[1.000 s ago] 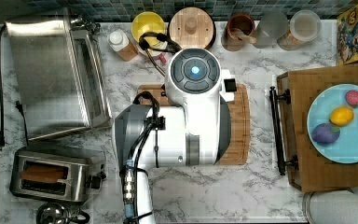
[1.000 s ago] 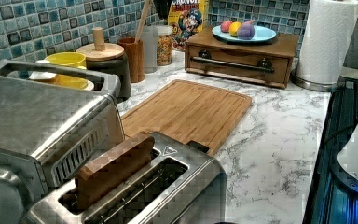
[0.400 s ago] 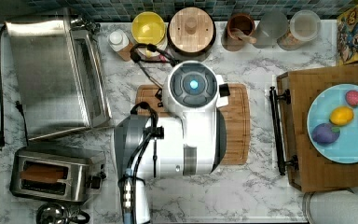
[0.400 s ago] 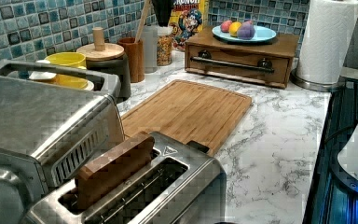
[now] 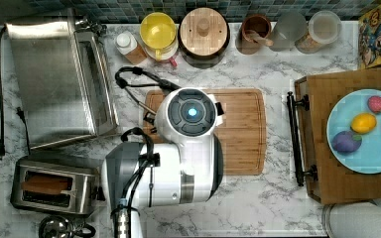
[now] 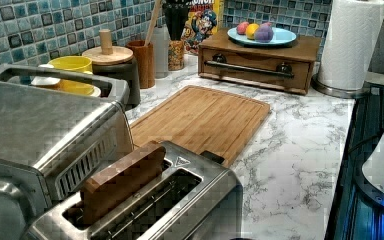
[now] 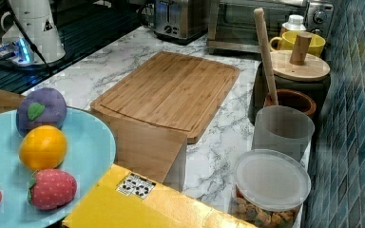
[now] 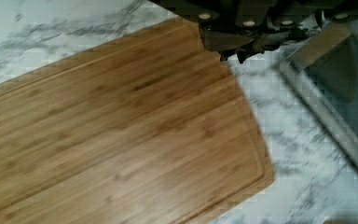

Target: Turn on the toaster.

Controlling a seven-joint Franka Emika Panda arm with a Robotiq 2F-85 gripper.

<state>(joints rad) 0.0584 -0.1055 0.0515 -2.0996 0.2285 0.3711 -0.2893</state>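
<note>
While the arm's wrist (image 5: 192, 112) hangs over the cutting board (image 5: 238, 130), the toaster (image 5: 54, 185) stands at the top view's lower left, beyond the board's edge, slots running left-right. The jaws are almost closed.

In the top view the arm (image 5: 178, 163) covers the left part of the cutting board (image 5: 238, 131) and hides the hand beneath it. In the wrist view the hand (image 8: 256, 35) is cut off by the frame edge. The left view crops the toaster (image 6: 145, 210) at the bottom edge.
</note>
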